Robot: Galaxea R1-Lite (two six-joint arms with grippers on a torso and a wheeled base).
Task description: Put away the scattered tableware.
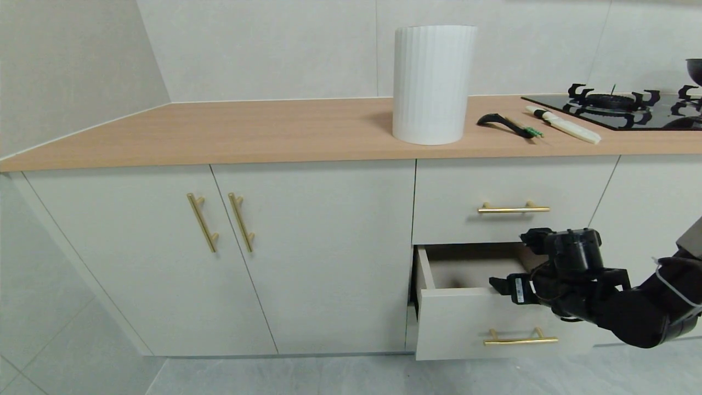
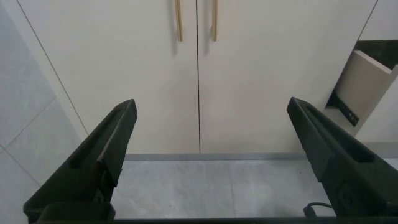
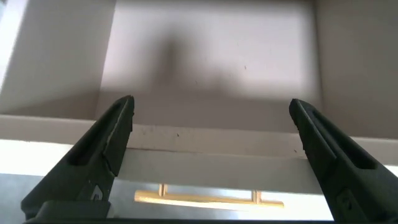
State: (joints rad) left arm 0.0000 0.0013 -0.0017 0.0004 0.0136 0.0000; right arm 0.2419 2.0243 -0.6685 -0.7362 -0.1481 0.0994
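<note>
On the wooden countertop [image 1: 247, 129] lie a black scoop-shaped utensil [image 1: 500, 123] with a green-tipped piece [image 1: 533, 131] at its end, and a cream-white utensil [image 1: 565, 126] beside it. Below them the lower drawer [image 1: 466, 321] stands pulled out, its inside [image 3: 211, 56] bare. My right gripper [image 1: 515, 262] hovers open over the drawer's front edge, nothing between its fingers [image 3: 106, 146]. My left gripper [image 2: 211, 106] is open and holds nothing, low down and facing the cupboard doors [image 2: 199, 74].
A tall white ribbed cylinder [image 1: 433, 82] stands on the counter left of the utensils. A black gas hob [image 1: 620, 109] fills the counter's far right. The upper drawer [image 1: 513, 192] is closed. Gold handles [image 1: 219, 222] stick out from the doors.
</note>
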